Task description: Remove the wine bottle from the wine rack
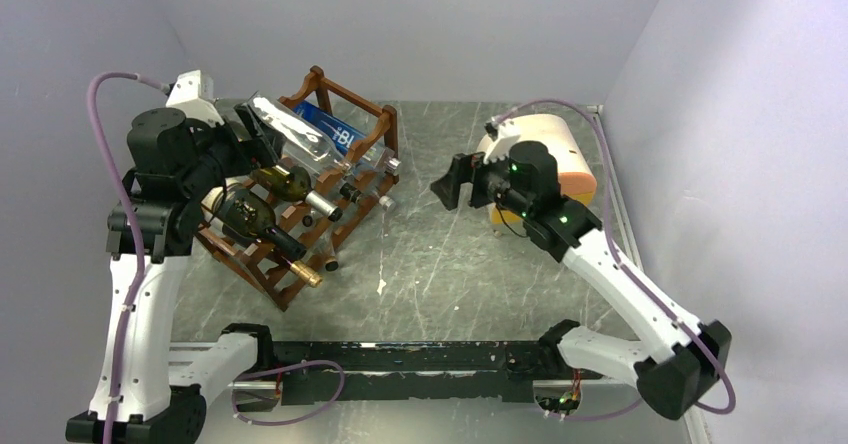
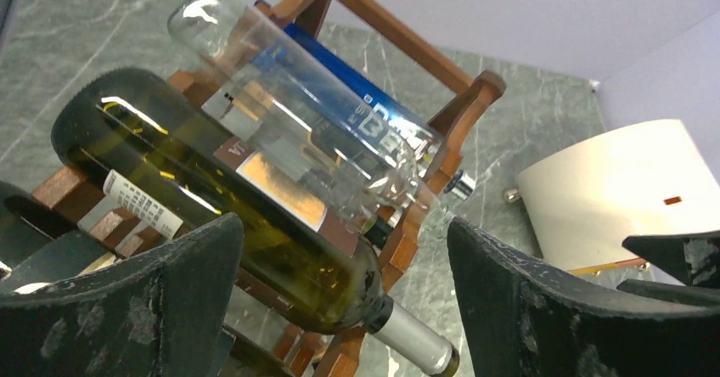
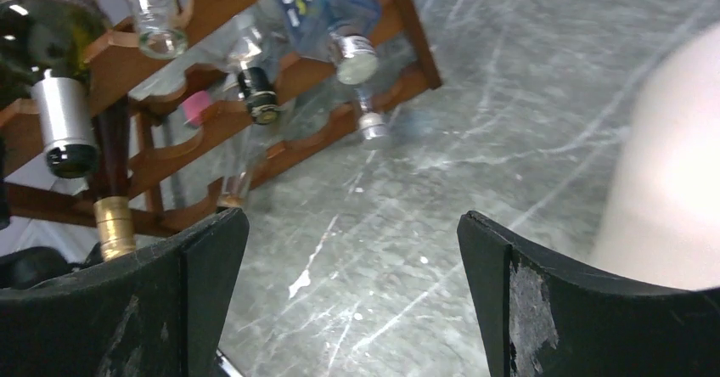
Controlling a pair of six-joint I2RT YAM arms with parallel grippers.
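The reddish-brown wine rack (image 1: 352, 92) stands at the back left and holds several bottles. A dark green wine bottle with a silver capsule (image 1: 295, 186) lies on an upper tier, neck toward the table's middle. A clear bottle (image 1: 300, 144) and a blue bottle (image 1: 335, 132) lie above it, and a gold-capped green bottle (image 1: 265, 229) lies below. My left gripper (image 1: 258, 136) is open at the rack's rear upper side. In the left wrist view the green bottle (image 2: 255, 216) lies beyond the open gripper (image 2: 341, 224). My right gripper (image 1: 450, 179) is open and empty, right of the rack, over bare table (image 3: 350, 217).
A cream-and-orange drum-shaped box (image 1: 560, 159) lies behind the right arm, and it shows in the left wrist view (image 2: 611, 190). Grey walls close in the table on three sides. A black rail (image 1: 420, 356) runs along the near edge.
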